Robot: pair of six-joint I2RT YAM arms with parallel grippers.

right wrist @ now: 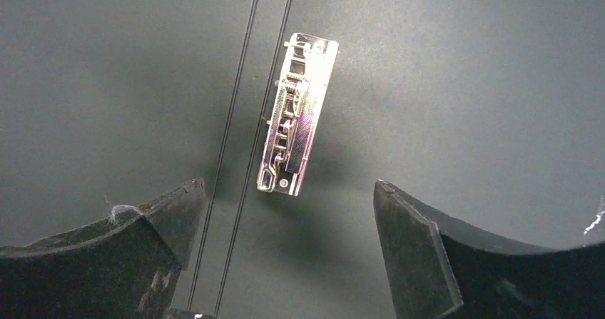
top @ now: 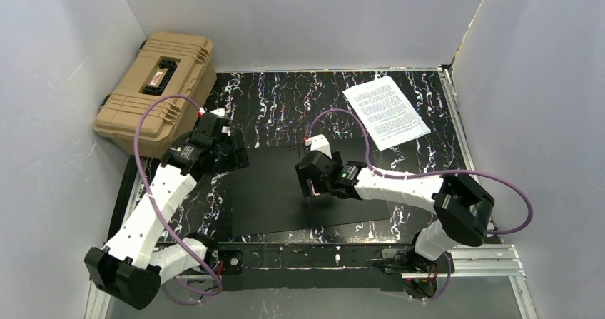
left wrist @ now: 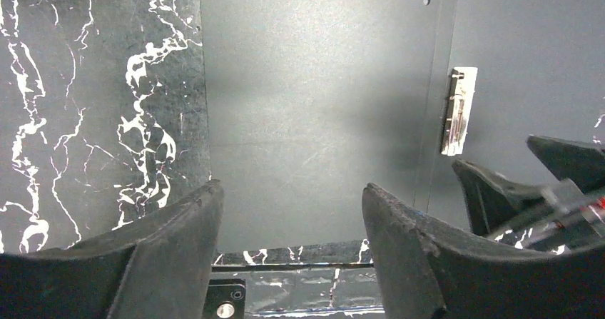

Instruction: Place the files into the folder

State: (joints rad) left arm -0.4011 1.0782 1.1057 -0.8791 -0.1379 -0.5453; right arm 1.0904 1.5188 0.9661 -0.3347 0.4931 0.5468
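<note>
The files [top: 386,111] lie as one small pile of white printed sheets at the far right of the table [top: 285,98], turned at an angle, with the right-hand corner close to the table's right edge; I cannot tell how many sheets are in the pile. There is one folder [top: 275,190], spread open and flat in the middle of the table with its black inside up, very close to the files, with only a narrow gap between them. One metal clip [right wrist: 296,112] sits on the folder's inside, just right of two thin crease lines that run along the spine. There are two grippers, and neither holds anything. The left gripper [left wrist: 289,190] hangs over the left part of the folder with its jaws apart and nothing between them. Just to its left, the folder's left edge meets the marbled table. The right gripper [right wrist: 289,187] hangs over the spine with its jaws spread wide, the clip showing in the gap and touched by neither finger. One tan ribbed case [top: 157,90] stands at the far left corner, against the left wall, just beyond the left arm. White walls close the table in on the left, far and right sides.
</note>
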